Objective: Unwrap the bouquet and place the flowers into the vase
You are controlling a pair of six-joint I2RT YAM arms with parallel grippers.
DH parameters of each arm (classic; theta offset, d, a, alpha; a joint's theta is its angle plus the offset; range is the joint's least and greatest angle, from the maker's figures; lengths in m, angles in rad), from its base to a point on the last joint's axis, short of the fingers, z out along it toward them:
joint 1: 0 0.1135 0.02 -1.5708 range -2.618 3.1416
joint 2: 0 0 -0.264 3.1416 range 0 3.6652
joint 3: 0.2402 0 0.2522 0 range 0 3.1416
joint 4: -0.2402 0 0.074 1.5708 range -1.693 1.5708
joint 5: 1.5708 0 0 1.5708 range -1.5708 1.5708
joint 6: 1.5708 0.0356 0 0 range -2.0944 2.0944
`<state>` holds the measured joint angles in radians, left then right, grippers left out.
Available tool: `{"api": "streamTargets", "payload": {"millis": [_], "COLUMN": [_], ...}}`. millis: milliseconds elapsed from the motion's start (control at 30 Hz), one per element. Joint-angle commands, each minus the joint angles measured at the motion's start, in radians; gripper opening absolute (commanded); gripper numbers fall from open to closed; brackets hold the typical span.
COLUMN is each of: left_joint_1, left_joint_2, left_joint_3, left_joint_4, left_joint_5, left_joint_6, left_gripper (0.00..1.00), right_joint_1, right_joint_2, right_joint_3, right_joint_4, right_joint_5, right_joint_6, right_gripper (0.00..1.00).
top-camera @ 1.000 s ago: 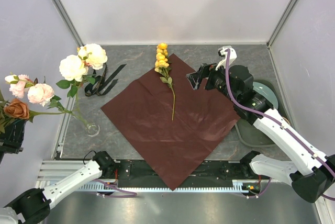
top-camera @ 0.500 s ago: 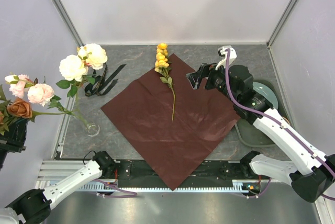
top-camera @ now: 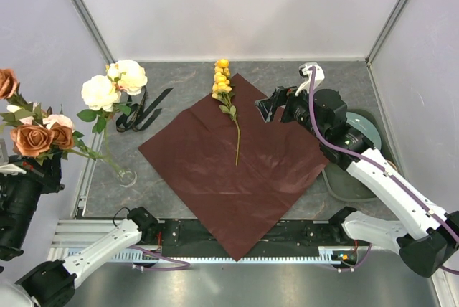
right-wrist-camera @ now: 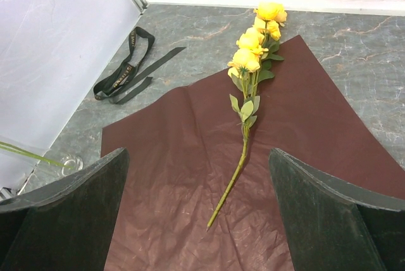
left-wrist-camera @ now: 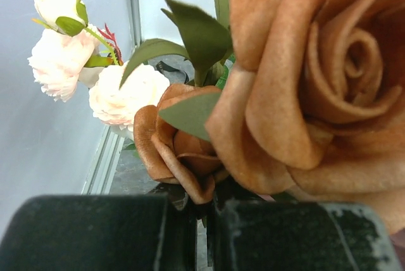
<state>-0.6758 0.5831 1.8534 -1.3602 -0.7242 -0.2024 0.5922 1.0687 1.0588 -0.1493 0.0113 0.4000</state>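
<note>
Maroon wrapping paper lies unfolded and flat on the grey stone-patterned table, and we place everything else relative to it. At the paper's far corner rests a single yellow flower spray. Its top blooms reach just past the paper's edge, and its green stem runs back toward the paper's middle. Just beside the paper's left corner stands the small clear vase, with cream-white roses rising from it. A further green stem leans out of the vase toward pale pink roses, farther left of the paper. A black ribbon lies loose on the table off the paper's far-left edge. Well to the left of the paper, past the table's edge, the left gripper has its pads pressed almost together on the stem of the rust-orange roses, holding them up in the air. Over the paper's far-right edge hangs the right gripper, jaws spread wide and holding nothing. To the right of the paper, a pale green plate shows partly beneath the right arm.
</note>
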Motion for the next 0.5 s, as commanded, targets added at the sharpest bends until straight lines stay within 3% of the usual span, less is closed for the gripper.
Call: {"api": "streamTargets", "payload": {"millis": [0,467], "left_joint_1": [0.007,0.010], "left_joint_2": [0.014,0.032], "left_joint_3": [0.009,-0.066], "left_joint_4": [-0.177,-0.137], "left_joint_5": [-0.026,-0.084], "left_joint_6": [-0.051,-0.127], "left_gripper": [0.02,0.02], "right_joint_1": [-0.005,-0.005], "right_joint_2": [-0.010,-0.018], "right_joint_3": [-0.010,-0.014], "right_joint_4": [0.044,0.047], "right_joint_5": [-0.010,-0.031], "right_joint_6": [0.014,0.019], "right_gripper": [0.98,0.98]}}
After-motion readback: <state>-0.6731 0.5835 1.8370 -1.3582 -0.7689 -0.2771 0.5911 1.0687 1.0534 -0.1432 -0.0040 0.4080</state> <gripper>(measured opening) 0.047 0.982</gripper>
